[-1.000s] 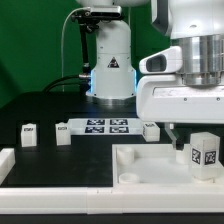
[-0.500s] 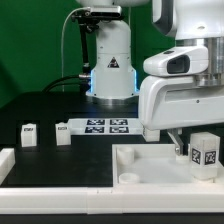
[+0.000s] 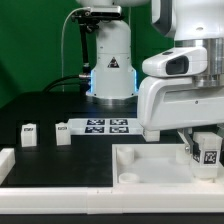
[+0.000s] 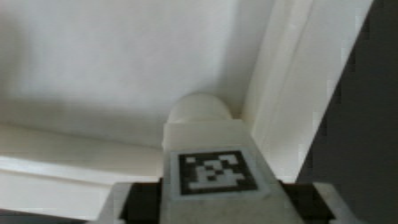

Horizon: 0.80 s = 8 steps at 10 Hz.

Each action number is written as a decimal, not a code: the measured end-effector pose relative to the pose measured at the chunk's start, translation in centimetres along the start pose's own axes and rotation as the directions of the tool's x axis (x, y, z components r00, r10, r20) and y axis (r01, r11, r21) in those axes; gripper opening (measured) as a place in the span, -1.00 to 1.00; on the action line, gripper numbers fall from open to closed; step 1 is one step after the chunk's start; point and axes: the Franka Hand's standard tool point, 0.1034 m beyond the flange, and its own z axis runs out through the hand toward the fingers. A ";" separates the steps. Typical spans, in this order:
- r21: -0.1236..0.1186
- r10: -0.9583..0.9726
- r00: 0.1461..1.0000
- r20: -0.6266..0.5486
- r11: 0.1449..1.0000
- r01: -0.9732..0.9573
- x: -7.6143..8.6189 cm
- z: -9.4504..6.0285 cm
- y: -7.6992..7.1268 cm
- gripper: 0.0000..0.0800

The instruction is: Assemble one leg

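Leg (image 3: 207, 152) held standing in a corner of the white tray piece (image 3: 150, 166).
The fingers (image 4: 306, 204) are closed on it; if it turns off-centre, I think it can hit the corner wall and tilt.

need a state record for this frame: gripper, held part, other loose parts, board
gripper: shut on the leg
leg: upright between the fingers, tag facing the wrist camera, in a corner of the tray-like piece
contact with tray: yes
tray-like piece: white, at the front on the exterior view's right
loose legs: three, two on the dark table at the exterior view's left, apart from each other, and one beside the marker board, partly hidden by the gripper
marker board: flat on the table, just to the exterior view's right of the two left-hand loose legs
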 end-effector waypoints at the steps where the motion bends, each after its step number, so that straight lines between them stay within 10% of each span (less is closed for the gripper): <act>1: 0.001 0.028 1.000 -0.006 1.000 -0.028 0.1 0.0 0.0 -0.27; 8: 0.047 0.872 0.489 -0.036 0.490 -0.870 0.4 0.2 0.0 -0.26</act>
